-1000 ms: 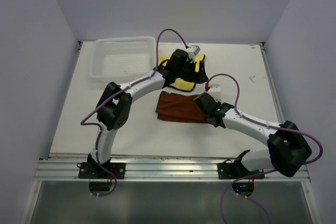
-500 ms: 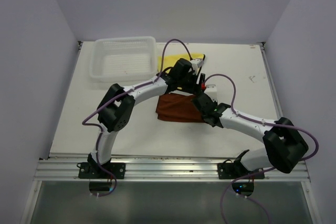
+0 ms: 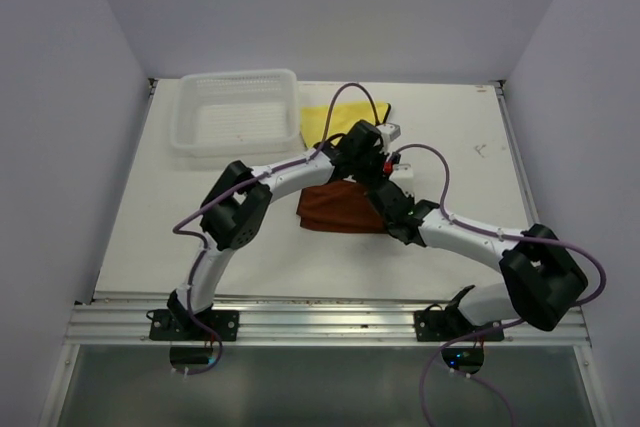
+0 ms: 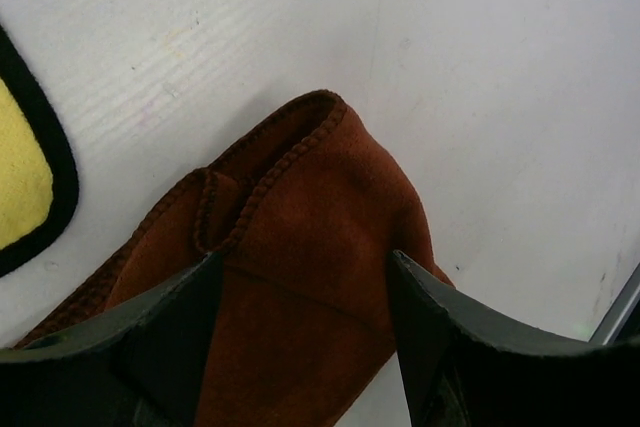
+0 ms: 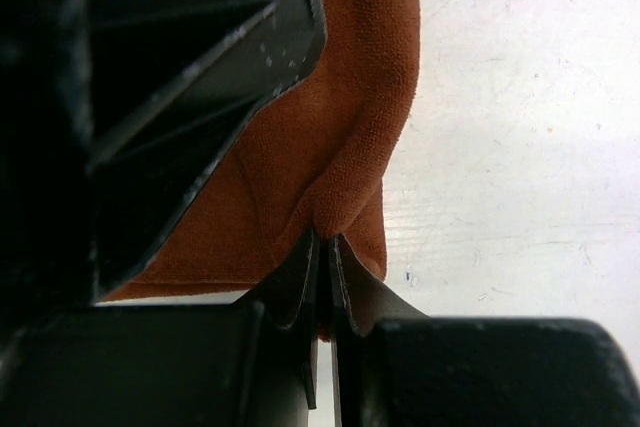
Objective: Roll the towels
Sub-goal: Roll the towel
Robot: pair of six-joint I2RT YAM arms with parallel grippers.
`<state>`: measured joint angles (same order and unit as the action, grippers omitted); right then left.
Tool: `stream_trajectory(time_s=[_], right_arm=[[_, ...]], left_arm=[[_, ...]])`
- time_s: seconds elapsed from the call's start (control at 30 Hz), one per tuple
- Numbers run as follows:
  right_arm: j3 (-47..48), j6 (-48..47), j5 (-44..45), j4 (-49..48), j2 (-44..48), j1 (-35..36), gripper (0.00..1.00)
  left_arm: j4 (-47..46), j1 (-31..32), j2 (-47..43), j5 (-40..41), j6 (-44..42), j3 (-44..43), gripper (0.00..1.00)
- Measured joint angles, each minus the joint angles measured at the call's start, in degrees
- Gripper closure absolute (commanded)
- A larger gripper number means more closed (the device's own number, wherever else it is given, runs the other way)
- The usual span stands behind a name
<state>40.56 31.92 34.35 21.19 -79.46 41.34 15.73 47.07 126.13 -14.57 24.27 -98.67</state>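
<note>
The rust-brown towel (image 3: 335,209) lies mid-table with its right end bunched up. My right gripper (image 3: 386,193) is shut on a pinched fold of its right edge, seen close in the right wrist view (image 5: 322,247). My left gripper (image 3: 370,169) is open just beside it, and its fingers (image 4: 170,332) straddle a raised fold of the brown towel (image 4: 310,217). The yellow towel with a dark hem (image 3: 332,123) lies flat behind the brown one, and its edge shows in the left wrist view (image 4: 20,182).
A white mesh basket (image 3: 238,76) stands at the back left, next to the yellow towel. The left gripper's black body (image 5: 150,77) fills the upper left of the right wrist view, very close to my right gripper. Bare table (image 3: 470,147) lies to the right.
My left gripper has moved from over the yellow towel toward the near side, onto the brown towel's right end, uncovering the yellow towel. My right gripper shifted slightly left, still pinching the brown towel.
</note>
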Motion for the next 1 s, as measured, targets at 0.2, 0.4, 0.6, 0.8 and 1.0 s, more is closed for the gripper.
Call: stream_trajectory(time_s=[0.2, 0.4, 0.6, 0.8, 1.0], right_arm=[[-4.94, 3.17, -1.20, -3.67, 4.55, 0.02, 1.00], [-13.68, 8.98, -0.98, -8.90, 11.89, 0.02, 1.00], [-19.21, 12.46, -0.04, -12.96, 17.66, 0.02, 1.00], [-21.11, 14.03, 0.61, -15.58, 18.51, 0.02, 1.00], [-22.64, 15.56, 0.68, -17.31, 19.69, -0.02, 1.00]], left_arm=[[3.26, 2.01, 3.17, 3.39, -0.92, -7.98, 0.37], [4.15, 3.34, 4.57, 4.87, -0.83, -11.10, 0.38], [5.64, 3.23, 7.15, 5.62, -0.74, -14.29, 0.38], [6.47, 3.43, 8.02, 5.88, -0.72, -15.06, 0.37], [6.47, 3.89, 8.07, 5.88, -0.79, -16.35, 0.40]])
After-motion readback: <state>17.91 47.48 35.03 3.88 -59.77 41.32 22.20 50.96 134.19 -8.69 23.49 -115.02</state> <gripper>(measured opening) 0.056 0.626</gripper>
